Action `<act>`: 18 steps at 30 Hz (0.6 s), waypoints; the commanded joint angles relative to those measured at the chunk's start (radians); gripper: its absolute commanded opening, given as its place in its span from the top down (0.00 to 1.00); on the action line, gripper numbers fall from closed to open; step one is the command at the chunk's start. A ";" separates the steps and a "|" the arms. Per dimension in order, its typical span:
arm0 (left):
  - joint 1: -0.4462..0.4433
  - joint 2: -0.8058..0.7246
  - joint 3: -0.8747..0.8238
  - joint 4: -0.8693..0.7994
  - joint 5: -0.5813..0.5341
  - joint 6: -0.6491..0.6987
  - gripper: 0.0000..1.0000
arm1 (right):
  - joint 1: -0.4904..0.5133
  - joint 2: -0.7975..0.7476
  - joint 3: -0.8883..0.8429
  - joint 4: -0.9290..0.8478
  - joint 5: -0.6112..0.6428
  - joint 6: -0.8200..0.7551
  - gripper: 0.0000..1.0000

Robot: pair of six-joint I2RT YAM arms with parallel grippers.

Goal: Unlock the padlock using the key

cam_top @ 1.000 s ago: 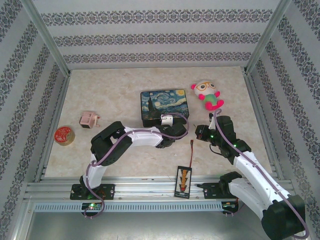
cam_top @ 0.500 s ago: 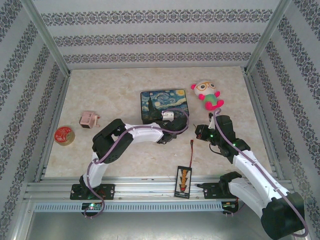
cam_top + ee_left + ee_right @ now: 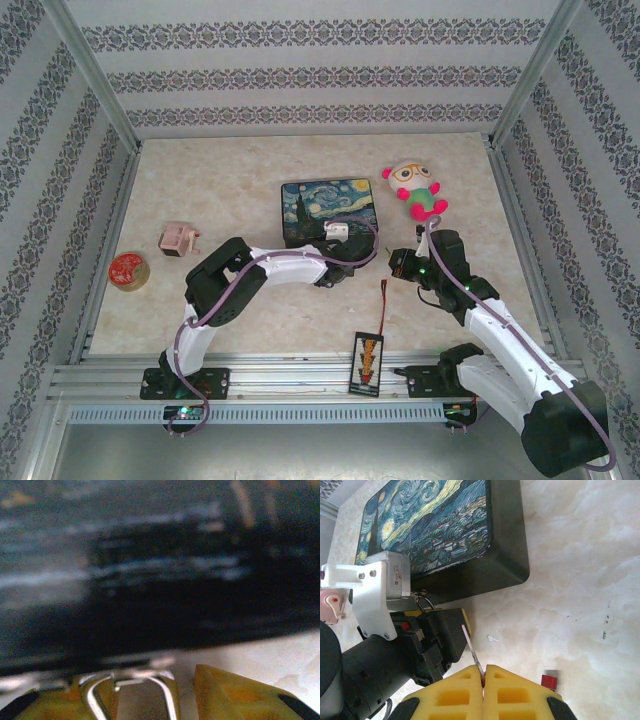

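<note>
The padlock point(image 3: 423, 602) hangs at the front edge of the painted box point(image 3: 435, 525); its thin silvery shackle point(image 3: 169, 702) shows, its body is hidden. My left gripper point(image 3: 130, 690) point(image 3: 437, 614) point(image 3: 343, 264) straddles it, one yellow finger point(image 3: 235, 695) on each side. A sliver of table shows beside the right finger, and whether the pads press the lock is unclear. My right gripper point(image 3: 484, 672) point(image 3: 396, 262) is shut on the key point(image 3: 472, 652). Its thin blade points at the left gripper, a little short of it.
A plush toy point(image 3: 418, 190) lies right of the box point(image 3: 328, 205). A pink object point(image 3: 177, 240) and a red round tin point(image 3: 128, 270) sit far left. A black strip point(image 3: 367, 362) with a red-tipped lead point(image 3: 385, 290) lies at the near edge.
The left gripper has moved up against the box's front edge, and its jaws have narrowed round the padlock. The right gripper, holding the key, has barely shifted.
</note>
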 commanded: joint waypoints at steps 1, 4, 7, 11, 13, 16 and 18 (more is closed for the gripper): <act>0.028 0.039 0.020 -0.030 -0.012 0.005 0.58 | -0.013 -0.002 -0.009 0.023 -0.015 0.008 1.00; 0.033 0.041 0.022 -0.032 -0.011 0.005 0.58 | -0.015 -0.003 -0.011 0.022 -0.015 0.009 1.00; 0.039 0.040 0.021 -0.033 -0.012 0.003 0.57 | -0.016 -0.001 -0.010 0.023 -0.017 0.010 1.00; 0.041 0.041 0.024 -0.044 -0.012 0.001 0.56 | -0.018 0.004 -0.004 0.025 -0.018 0.010 1.00; 0.041 0.041 0.025 -0.059 -0.010 -0.008 0.55 | -0.019 0.009 0.001 0.026 -0.020 0.010 1.00; 0.039 0.040 0.020 -0.084 -0.004 -0.024 0.55 | -0.021 0.017 0.005 0.028 -0.023 0.009 1.00; 0.039 0.038 0.013 -0.088 0.004 -0.031 0.56 | -0.021 0.019 0.007 0.031 -0.024 0.010 1.00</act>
